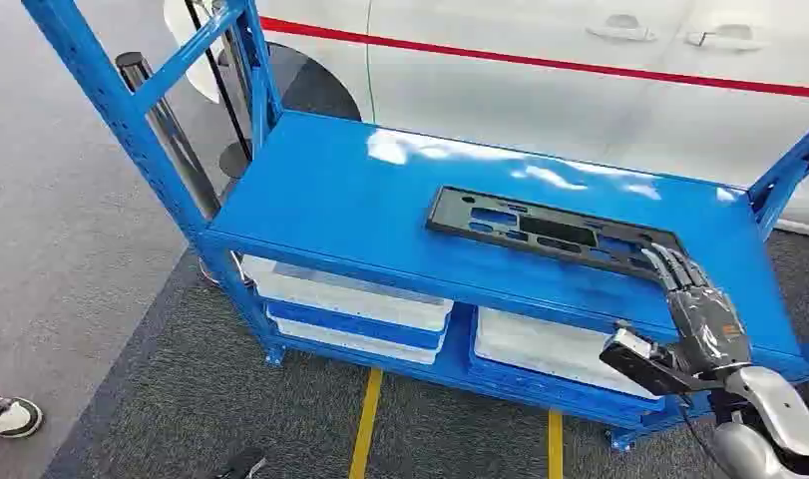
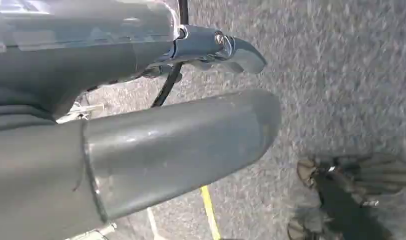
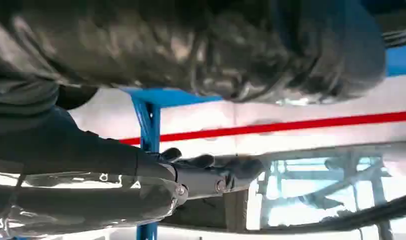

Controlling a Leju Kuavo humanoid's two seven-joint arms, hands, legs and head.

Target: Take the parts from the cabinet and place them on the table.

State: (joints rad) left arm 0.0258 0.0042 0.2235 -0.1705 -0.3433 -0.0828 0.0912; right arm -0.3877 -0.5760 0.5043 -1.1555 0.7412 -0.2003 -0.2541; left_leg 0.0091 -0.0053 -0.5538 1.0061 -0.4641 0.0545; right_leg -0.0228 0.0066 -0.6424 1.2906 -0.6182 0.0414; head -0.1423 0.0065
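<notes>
1. Here the flat black part (image 1: 555, 235) lies on top of the blue cabinet (image 1: 320, 190), near its right end.
2. The right robot hand (image 1: 694, 299) rests its straight fingers on the part's end, likely to pull it closer; whether it grips, I cannot tell.
3. The left robot hand (image 2: 140, 150) hangs over the grey floor (image 2: 341, 75); I cannot tell how open it is.

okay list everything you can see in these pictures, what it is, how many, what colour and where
black panel: one, black with cut-outs, lying flat on the top shelf of the rack, toward its right end
rack: one, blue metal, in the middle of the head view
trays: white, on the lower shelves under the top shelf; count unclear
car: one, white with a red stripe, behind the rack
floor lines: two, yellow, on grey carpet in front of the rack
shoe: one, black and white, a person's, at the lower left edge
right hand: dark fingers lying on the panel's right end
left hand: hanging over the carpet
</notes>
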